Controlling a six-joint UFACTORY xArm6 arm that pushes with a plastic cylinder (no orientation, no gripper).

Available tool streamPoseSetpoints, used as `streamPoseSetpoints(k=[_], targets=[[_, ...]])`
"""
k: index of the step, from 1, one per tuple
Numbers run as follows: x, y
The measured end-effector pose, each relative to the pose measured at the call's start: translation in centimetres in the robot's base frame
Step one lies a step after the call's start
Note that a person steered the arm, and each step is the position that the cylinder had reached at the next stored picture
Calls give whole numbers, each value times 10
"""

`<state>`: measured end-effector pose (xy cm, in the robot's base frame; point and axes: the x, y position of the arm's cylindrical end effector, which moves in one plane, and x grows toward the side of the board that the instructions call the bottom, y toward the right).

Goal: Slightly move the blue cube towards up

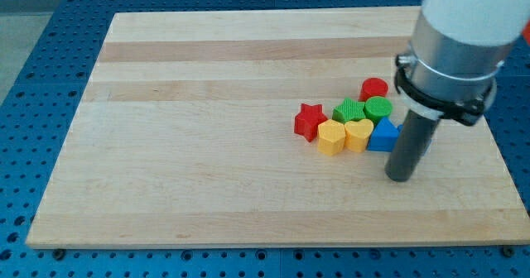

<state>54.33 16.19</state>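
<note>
The blue block [383,136] lies on the wooden board [207,129] at the right end of a tight cluster; the rod hides most of it, so its shape is not clear. My tip [400,177] rests on the board just below and slightly to the left of the blue block, close to it. To the blue block's left sit a yellow heart [358,134] and a yellow hexagon [331,136]. Above it to the left is a green cylinder [378,108].
A red star [310,121] is at the cluster's left end, a green ribbed block [349,112] in the middle, and a red cylinder [374,88] at the top. The arm's white and grey body [455,38] looms over the board's right side. The board's right edge is near.
</note>
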Motion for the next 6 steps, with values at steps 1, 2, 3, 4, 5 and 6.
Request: streamPoseSetpoints(k=[1,2,3,4,5,6], targets=[[-4,28],[-17,47],[-32,49],[-40,49],[-45,49],[-56,49]])
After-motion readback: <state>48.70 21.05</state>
